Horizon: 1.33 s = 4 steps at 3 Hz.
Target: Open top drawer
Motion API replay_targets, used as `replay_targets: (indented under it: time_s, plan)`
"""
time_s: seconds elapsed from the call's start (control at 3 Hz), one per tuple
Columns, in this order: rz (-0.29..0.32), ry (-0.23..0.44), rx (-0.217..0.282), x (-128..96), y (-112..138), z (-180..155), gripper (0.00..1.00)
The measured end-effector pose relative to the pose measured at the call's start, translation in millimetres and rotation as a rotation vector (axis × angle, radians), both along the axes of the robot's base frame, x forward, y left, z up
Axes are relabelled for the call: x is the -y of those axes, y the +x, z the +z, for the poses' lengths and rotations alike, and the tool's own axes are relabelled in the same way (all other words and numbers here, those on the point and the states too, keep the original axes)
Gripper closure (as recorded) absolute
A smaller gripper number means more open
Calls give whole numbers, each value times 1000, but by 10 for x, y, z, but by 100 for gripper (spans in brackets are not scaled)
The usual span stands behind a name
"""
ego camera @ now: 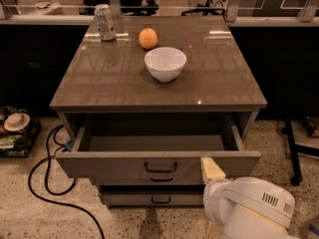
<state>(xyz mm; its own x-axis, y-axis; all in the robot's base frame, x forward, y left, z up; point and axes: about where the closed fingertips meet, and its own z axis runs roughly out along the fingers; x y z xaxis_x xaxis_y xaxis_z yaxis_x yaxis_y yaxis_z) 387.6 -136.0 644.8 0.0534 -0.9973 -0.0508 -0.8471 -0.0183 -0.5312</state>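
Observation:
The top drawer (114,166) stands pulled out from under the brown table top (99,83). Its grey-beige front carries a black bar handle (160,167), and its plain grey tray (154,143) shows inside with nothing in it. My gripper (212,169) is at the lower right, just in front of the right part of the drawer front and to the right of the handle, apart from it. The white arm housing (251,208) sits below it and hides the floor there.
Two lower drawers (129,199) with similar black handles sit shut beneath. On the table top stand a white bowl (165,62), an orange (148,38) and a can (104,21). A black cable (47,183) and clutter (15,128) lie at left. A black stand base (293,153) is at right.

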Motion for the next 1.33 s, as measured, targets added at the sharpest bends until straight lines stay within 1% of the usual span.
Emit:
replay_targets:
  time_s: [0.33, 0.67, 1.0, 1.33]
  plan:
    - [-5, -4, 9, -2, 34, 42, 0]
    - [-11, -34, 54, 91, 201, 263, 0]
    - [-14, -60, 115, 253, 514, 561, 2]
    - [-23, -68, 167, 397, 771, 796, 18]
